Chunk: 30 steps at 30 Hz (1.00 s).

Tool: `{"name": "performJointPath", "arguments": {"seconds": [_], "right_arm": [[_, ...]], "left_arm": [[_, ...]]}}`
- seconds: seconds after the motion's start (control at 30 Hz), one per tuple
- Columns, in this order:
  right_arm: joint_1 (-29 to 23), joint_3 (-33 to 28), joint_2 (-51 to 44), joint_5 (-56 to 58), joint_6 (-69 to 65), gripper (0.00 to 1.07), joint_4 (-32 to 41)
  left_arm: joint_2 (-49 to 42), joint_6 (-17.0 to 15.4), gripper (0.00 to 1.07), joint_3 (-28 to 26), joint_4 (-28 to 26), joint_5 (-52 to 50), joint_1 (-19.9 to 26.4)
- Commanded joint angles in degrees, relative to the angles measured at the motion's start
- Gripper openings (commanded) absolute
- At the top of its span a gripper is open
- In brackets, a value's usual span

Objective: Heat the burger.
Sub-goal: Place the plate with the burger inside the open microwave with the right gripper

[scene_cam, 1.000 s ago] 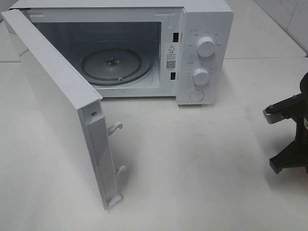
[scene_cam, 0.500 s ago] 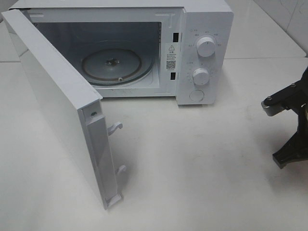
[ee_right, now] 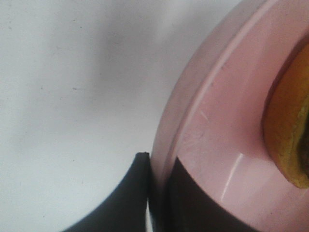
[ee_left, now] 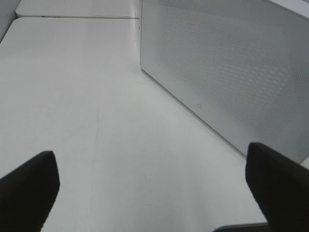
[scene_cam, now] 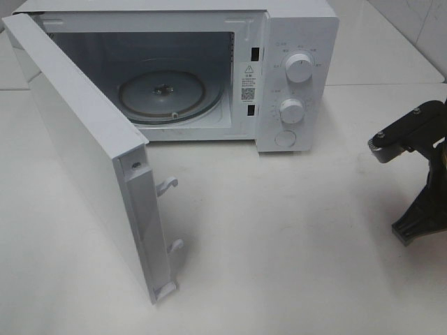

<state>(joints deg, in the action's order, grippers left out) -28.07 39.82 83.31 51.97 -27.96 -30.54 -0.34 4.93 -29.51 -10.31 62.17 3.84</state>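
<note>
1 wide, empty left hand [ee_left: 153, 187]; right hand [ee_right: 160, 193] tight on pink plate [ee_right: 212, 121] under burger [ee_right: 287, 130].

Bright, even light; close-up perhaps soft.

White sticker [scene_cam: 248, 81] on microwave [scene_cam: 300, 28] front frame beside cavity, warning triangle up top, QR code below, small print illegible, faint scale marks & tiny chars ringed upper knob [scene_cam: 299, 68] & lower knob [scene_cam: 291, 110], too small to read
</note>
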Motion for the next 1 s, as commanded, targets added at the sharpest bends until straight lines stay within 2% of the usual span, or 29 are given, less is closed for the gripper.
{"name": "performJointPath", "arguments": {"seconds": [0.03,0.27,0.33,0.67,1.0], "right_arm": [[-1.32,-0.23,-1.15,3.38,0.63,0.00,-3.44],[-4.41,-2.12,-2.69,3.38,1.03,0.00,-3.44],[-7.10,-3.78,-4.41,3.38,1.03,0.00,-3.27],[-13.87,-6.93,-9.68,6.07,1.38,0.00,-3.27],[-19.88,-7.56,-12.43,10.03,2.41,0.00,-3.21]], "left_arm": [[-0.86,-0.29,0.98,0.00,-0.06,-0.74,0.11],[-0.86,-0.29,0.98,0.00,-0.06,-0.74,0.11],[-0.86,-0.29,0.98,0.00,-0.06,-0.74,0.11],[-0.86,-0.29,0.98,0.00,-0.06,-0.74,0.11],[-0.86,-0.29,0.98,0.00,-0.06,-0.74,0.11]]}}
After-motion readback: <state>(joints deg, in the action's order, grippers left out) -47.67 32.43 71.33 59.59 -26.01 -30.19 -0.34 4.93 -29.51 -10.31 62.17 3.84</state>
